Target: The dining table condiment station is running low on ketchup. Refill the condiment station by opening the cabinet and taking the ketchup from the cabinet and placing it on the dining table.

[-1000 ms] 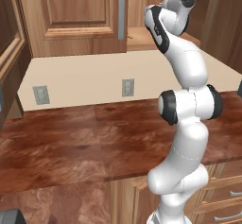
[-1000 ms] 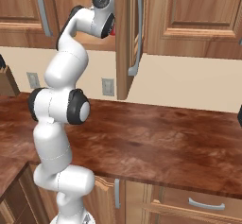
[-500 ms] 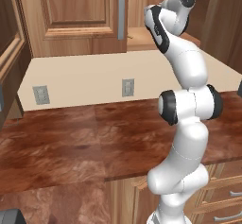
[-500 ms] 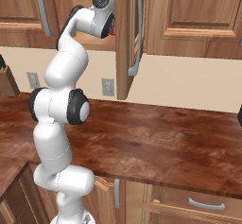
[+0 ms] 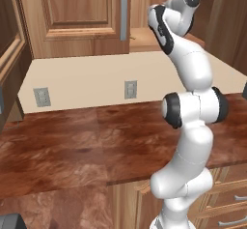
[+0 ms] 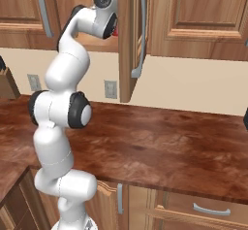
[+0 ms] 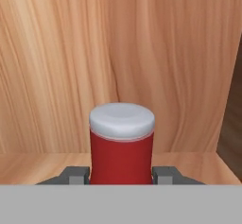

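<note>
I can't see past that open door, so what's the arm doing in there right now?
Gripper shut on the ketchup, a finger on each side. Ketchup upright on the cabinet shelf, not yet lifted out. Open cabinet door close beside the hand.

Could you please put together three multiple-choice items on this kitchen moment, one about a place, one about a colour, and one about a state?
1. Where is the ketchup?
A. on the countertop
B. inside the cabinet
C. in a drawer

2. What colour is the ketchup's cap?
A. white
B. red
C. green

3. How does the gripper stand?
A. wide open, away from the bottle
B. shut on nothing
C. closed on the ketchup

Answers: 1 B, light wood walls and shelf surround it in the hand view; 2 A, a pale cap tops the red body; 3 C, a fingertip sits at each side of the bottle.
</note>
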Motion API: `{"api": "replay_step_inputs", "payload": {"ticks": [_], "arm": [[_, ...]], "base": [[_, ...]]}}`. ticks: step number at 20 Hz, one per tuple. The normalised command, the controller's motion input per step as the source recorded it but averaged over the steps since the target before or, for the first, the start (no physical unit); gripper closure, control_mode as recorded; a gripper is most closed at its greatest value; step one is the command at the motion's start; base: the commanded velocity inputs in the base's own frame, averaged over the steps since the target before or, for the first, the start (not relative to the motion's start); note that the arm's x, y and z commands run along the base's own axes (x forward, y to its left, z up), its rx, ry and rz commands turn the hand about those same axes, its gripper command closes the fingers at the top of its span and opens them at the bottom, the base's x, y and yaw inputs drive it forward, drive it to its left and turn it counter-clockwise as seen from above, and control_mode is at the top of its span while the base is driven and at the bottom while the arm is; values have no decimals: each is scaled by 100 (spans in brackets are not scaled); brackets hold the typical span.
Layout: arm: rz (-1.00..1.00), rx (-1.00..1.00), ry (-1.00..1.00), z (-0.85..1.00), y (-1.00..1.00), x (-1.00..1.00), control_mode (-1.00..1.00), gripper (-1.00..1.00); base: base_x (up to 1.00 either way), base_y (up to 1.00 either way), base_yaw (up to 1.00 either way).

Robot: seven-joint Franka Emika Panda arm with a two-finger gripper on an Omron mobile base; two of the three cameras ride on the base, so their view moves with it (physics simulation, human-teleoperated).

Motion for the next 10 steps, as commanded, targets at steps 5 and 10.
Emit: {"api": "replay_step_inputs", "payload": {"ticks": [5, 10], "arm": [[0, 0, -7, -8, 18, -73, -100, 100], [0, 0, -11, -22, 38, -100, -100, 100]], "base": [[0, 0, 0], [0, 0, 0]]}}
